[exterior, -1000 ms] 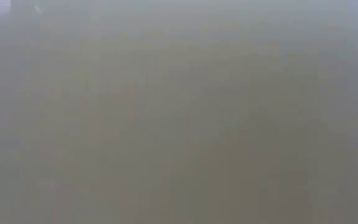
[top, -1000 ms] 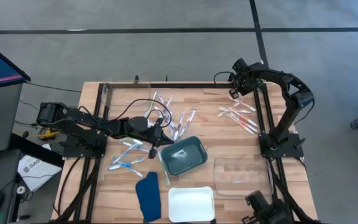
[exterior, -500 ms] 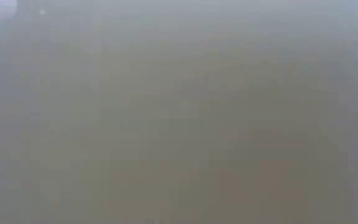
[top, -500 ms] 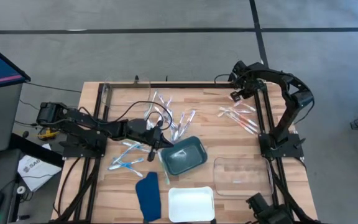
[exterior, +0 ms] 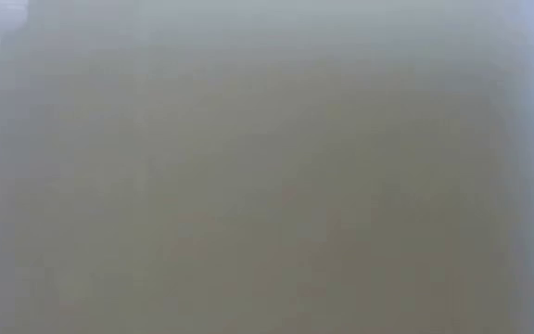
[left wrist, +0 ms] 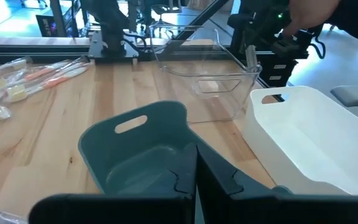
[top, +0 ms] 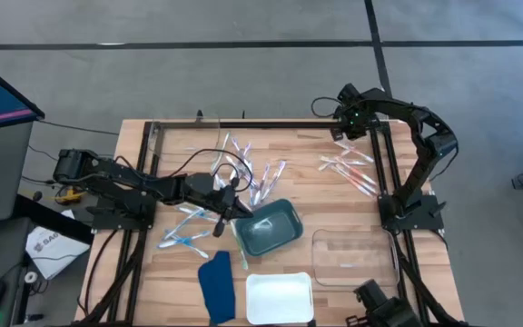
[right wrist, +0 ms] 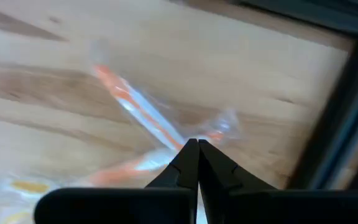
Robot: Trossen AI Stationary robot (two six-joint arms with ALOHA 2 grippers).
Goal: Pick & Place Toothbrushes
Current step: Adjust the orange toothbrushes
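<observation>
The left claw (top: 228, 216) is held with fingers together, empty, at the teal tray's (top: 267, 227) rim near the table's middle. The right claw (top: 345, 125), also pressed together, is poised above the orange toothbrushes (top: 352, 173) near the right edge. A toothbrush could be missed, since neither claw is parted.

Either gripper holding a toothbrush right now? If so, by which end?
Nothing held. The left gripper is shut and empty over the teal tray. The right gripper is shut and empty above the orange toothbrushes.
</observation>
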